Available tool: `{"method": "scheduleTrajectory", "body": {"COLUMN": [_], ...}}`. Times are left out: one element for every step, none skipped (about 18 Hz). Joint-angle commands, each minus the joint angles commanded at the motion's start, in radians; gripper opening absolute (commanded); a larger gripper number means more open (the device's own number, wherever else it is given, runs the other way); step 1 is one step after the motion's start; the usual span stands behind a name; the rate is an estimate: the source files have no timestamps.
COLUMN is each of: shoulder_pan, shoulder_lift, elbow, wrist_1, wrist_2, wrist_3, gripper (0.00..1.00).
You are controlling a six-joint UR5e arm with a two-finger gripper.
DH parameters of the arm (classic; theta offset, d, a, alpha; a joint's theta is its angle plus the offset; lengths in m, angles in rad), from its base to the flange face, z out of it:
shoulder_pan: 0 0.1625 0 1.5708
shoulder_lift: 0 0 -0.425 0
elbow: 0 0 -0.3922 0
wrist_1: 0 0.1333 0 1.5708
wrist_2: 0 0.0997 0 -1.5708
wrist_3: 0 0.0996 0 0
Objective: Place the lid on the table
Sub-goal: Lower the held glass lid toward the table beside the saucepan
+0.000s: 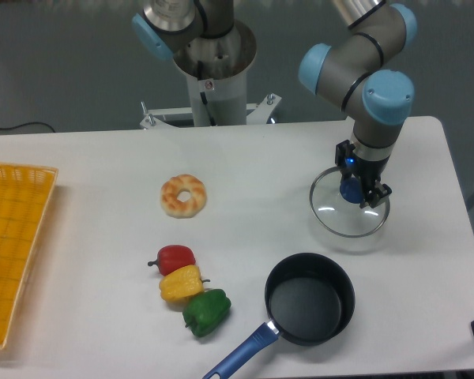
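Robotics lab: pedestal-mounted arm [371, 71], white table [87, 237], toy food.

One fixed camera looks down, seemingly front-on, across the table [103, 158].

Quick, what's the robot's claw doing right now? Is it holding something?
End effector: closed on the blue knob of the glass lid, holding it over the table.

My gripper [354, 189] clamps lid [349, 213] by blue knob, over white surface [261, 174], beyond black pan [310, 298].
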Motion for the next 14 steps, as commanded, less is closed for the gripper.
{"method": "scheduleTrajectory", "body": {"shoulder_pan": [0.002,0.002,0.002,0.000,0.000,0.000,0.000,0.000,0.000,0.000,0.000,0.000,0.000,0.000], "shoulder_lift": [-0.002,-0.002,-0.003,-0.005,-0.006,-0.008,-0.011,-0.015,-0.023,-0.028,-0.034,-0.037,-0.040,-0.044], "elbow": [0.000,-0.002,-0.003,-0.003,-0.003,-0.005,-0.005,-0.005,-0.005,-0.006,-0.008,-0.009,-0.009,-0.009], "wrist_1": [0.009,0.018,0.020,0.022,0.025,0.035,0.041,0.045,0.054,0.061,0.063,0.064,0.065,0.065], "wrist_2": [0.000,0.000,0.000,0.000,0.000,0.002,0.002,0.002,0.002,0.002,0.003,0.003,0.003,0.005], "wrist_3": [0.003,0.005,0.005,0.006,0.006,0.006,0.006,0.006,0.006,0.006,0.006,0.006,0.006,0.006], "gripper": [0.49,0.49,0.49,0.49,0.49,0.49,0.49,0.49,0.49,0.49,0.49,0.49,0.49,0.49]}}
